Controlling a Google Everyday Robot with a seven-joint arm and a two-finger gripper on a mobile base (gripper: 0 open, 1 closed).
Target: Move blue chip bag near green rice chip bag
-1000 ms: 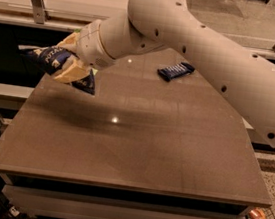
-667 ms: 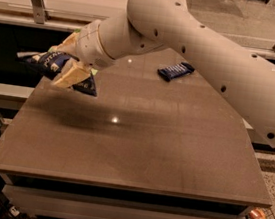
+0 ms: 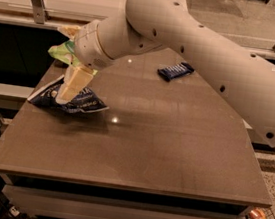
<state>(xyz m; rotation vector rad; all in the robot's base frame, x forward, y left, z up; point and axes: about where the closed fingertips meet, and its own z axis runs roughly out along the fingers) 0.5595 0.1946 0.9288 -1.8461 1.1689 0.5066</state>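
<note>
The blue chip bag [image 3: 85, 103], crumpled navy foil with white lettering, lies at the table's left edge. My gripper [image 3: 69, 92] is open above it, one cream finger [image 3: 74, 83] lying across its top. The green rice chip bag [image 3: 61, 51] lies just behind, at the table's back left corner, partly hidden by my wrist. The two bags are about a hand's width apart.
A small flat dark blue bar wrapper [image 3: 175, 71] lies at the back middle of the brown table [image 3: 172, 151]. My gripper's other finger shows behind the green bag. My arm crosses the table's back right. A rail with posts runs behind.
My gripper has released the blue chip bag from mid-air onto the table at its left edge. The green bag has come into view behind it.
</note>
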